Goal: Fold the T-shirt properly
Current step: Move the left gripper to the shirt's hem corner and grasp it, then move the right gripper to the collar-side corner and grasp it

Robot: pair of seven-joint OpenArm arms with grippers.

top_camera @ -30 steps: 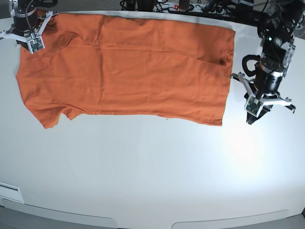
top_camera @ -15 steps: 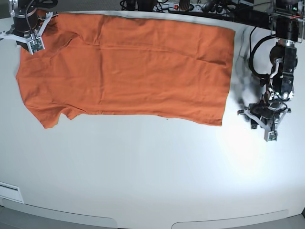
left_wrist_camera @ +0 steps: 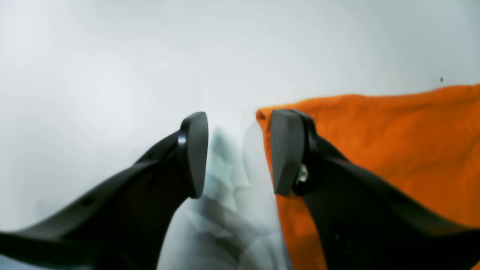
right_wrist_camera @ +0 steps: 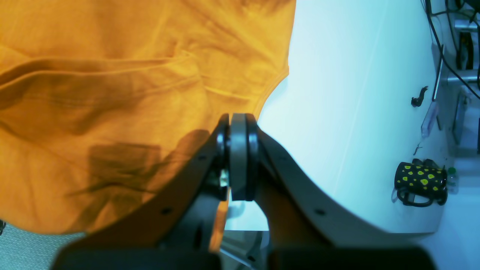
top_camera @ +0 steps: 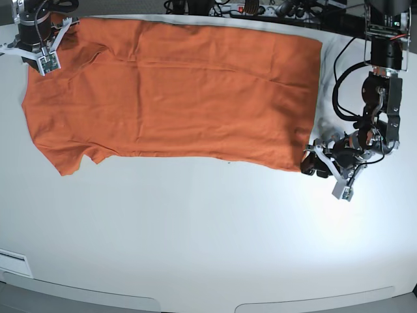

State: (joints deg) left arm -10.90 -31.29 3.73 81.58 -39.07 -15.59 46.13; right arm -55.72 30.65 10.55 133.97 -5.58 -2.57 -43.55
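- Over the last second I've watched my left pincer (top_camera: pixel 324 171) swing from upright beside the right edge of the T-shirt (top_camera: pixel 176 91) down to the shirt's near right corner, tipping over low as it went.
- Its jaws have parted on the way; they now stand well apart with nothing between them, one jaw over bare bench (top_camera: pixel 208 235) and the other just at the hem corner.
- To me that reads as the lead-in to a grab at that corner, so folding proper has not begun: the shirt lies flat and spread across the far half of the bench, collar end to the left.
- My right pincer (top_camera: pixel 44 57) has not budged at the far left corner. Its jaws are pressed together; whether any cloth is pinched I cannot tell.
- The left wrist view gives me what the base view cannot: the gap between the jaws is empty, and the orange corner (left_wrist_camera: pixel 375 142) sits right by one pad, not yet inside.
- The right wrist view shows the closed right pincer (right_wrist_camera: pixel 238 157) sitting at the edge of rumpled cloth, plus a spotted mug (right_wrist_camera: pixel 420 183) off to the side that the base view misses.
- Only the base view gives me the whole shirt and both arms together.
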